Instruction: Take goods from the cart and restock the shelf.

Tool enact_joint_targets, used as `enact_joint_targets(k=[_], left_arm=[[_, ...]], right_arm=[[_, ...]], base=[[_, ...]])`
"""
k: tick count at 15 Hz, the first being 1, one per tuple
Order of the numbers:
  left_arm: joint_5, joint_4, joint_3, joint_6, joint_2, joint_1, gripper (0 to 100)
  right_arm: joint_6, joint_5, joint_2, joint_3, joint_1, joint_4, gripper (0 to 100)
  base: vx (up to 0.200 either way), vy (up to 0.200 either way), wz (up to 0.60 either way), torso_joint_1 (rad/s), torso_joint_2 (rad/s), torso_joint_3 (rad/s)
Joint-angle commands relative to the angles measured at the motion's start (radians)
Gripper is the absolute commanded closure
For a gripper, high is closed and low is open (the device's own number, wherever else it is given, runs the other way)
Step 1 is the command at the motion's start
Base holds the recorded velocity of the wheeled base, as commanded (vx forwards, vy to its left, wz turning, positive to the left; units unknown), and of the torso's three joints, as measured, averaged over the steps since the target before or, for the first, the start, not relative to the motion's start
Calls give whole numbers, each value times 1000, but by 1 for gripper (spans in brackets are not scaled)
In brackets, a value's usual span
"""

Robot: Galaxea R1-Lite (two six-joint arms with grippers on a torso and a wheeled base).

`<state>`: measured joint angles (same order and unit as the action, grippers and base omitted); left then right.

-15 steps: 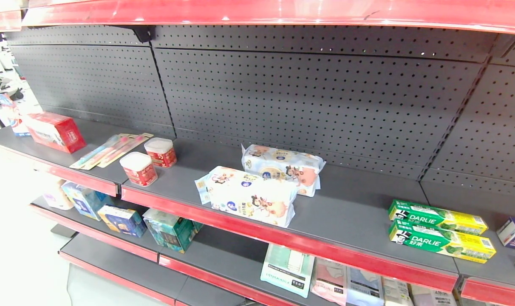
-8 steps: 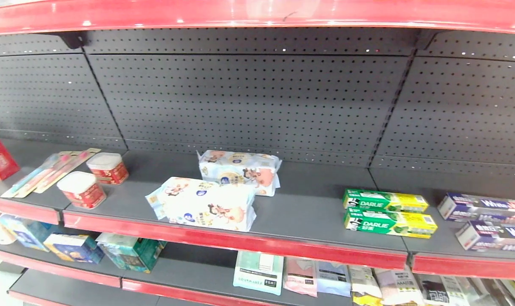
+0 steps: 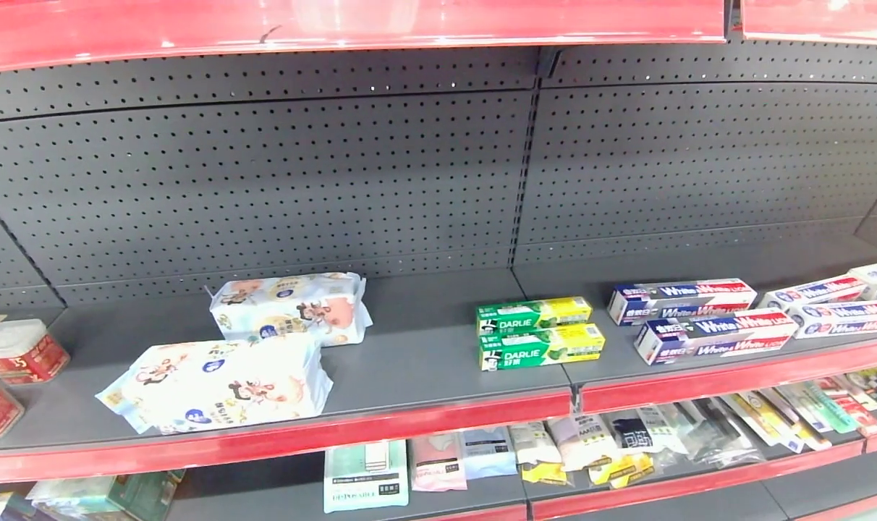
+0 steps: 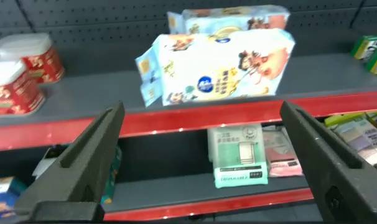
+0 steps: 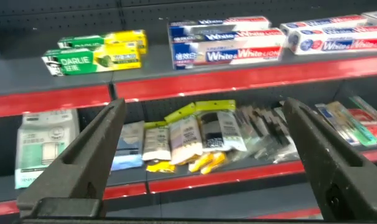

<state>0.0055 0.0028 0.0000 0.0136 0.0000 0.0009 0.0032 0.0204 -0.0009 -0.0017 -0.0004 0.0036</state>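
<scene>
Shelf (image 3: pixel 424 362) ahead — left jaws wide, empty, facing tissue packs (image 4: pixel 219 68); right jaws wide, empty — facing toothpaste boxes (image 5: pixel 226 55).

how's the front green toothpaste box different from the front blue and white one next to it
The front green box has a yellow end; the front blue and white box has red trim. The green box looks shorter than the blue and white one. The green box lies across the seam in the shelf, the other right of it. Both lie flat, each with a twin behind.
</scene>
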Motion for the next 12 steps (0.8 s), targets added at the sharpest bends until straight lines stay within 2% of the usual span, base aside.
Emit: enact_joint_targets(k=[1,3,4,5,6,7,8,9,12], left_arm=[[-1,-1,0,0,0,-1,0],[-4,11,-209,-46,161,-16,0],[7,-9,-462,-192,468,-24,0],[45,-14,-560,-208,601,-9,0],[122,-14,-578,-184,707,42,0],[195,-6,-577,-130,815,122,0],[229,5,-575,-95,913,202,0],[217,3,-574,-83,988,245,0],[126,3,-575,-84,1135,252,0]], right_arm=[[0,0,1,0,-1,-1,0],[0,0,1,0,-1,-1,0],[0,0,1,0,-1,-1,0],[0,0,1,0,-1,-1,0],[0,0,1,0,-1,-1,0],[0,0,1,0,-1,-1,0],[0,0,1,0,-1,-1,0],[0,0,1,0,-1,-1,0],[0,0,1,0,-1,-1,0]], base=[[0,0,0,0,0,0],[0,0,0,0,0,0],[0,0,0,0,0,0],[0,0,0,0,0,0],[0,0,0,0,0,0],[0,0,0,0,0,0],[0,0,0,0,0,0],[0,0,0,0,0,0],[0,0,0,0,0,0]])
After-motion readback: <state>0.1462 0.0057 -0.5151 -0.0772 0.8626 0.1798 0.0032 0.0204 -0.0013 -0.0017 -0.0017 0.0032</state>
